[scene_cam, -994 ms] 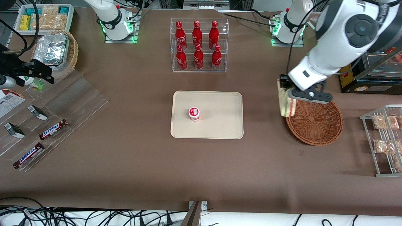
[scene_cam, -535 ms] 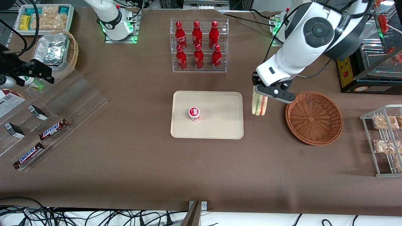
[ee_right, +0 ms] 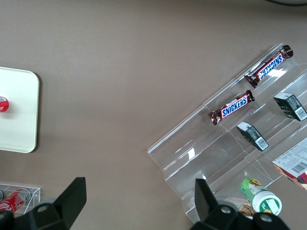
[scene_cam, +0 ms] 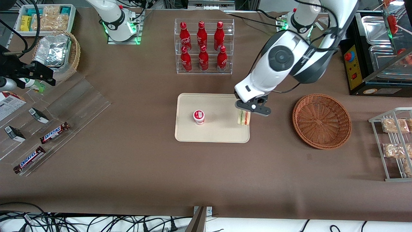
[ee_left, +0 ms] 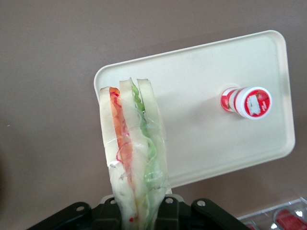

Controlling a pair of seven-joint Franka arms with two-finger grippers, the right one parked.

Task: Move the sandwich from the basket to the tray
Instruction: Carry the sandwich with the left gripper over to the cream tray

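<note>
My gripper point(scene_cam: 245, 113) is shut on the sandwich point(scene_cam: 243, 118), a plastic-wrapped wedge with white bread and red and green filling. It hangs upright over the edge of the cream tray point(scene_cam: 222, 129) nearest the basket. In the left wrist view the sandwich point(ee_left: 132, 148) runs from between the black jaws out over a corner of the tray point(ee_left: 201, 139). The reddish-brown wicker basket point(scene_cam: 322, 120) stands on the table toward the working arm's end, with nothing in it.
A small red-and-white cup point(scene_cam: 199, 116) stands on the tray, also seen as the cup point(ee_left: 247, 101). A clear rack of red bottles point(scene_cam: 203, 46) is farther from the camera than the tray. A wire shelf of bagged snacks point(scene_cam: 394, 141) stands beside the basket.
The gripper carried the sandwich from above the basket's rim sideways across the table to the tray's edge and lower. The basket now stands uncovered.
</note>
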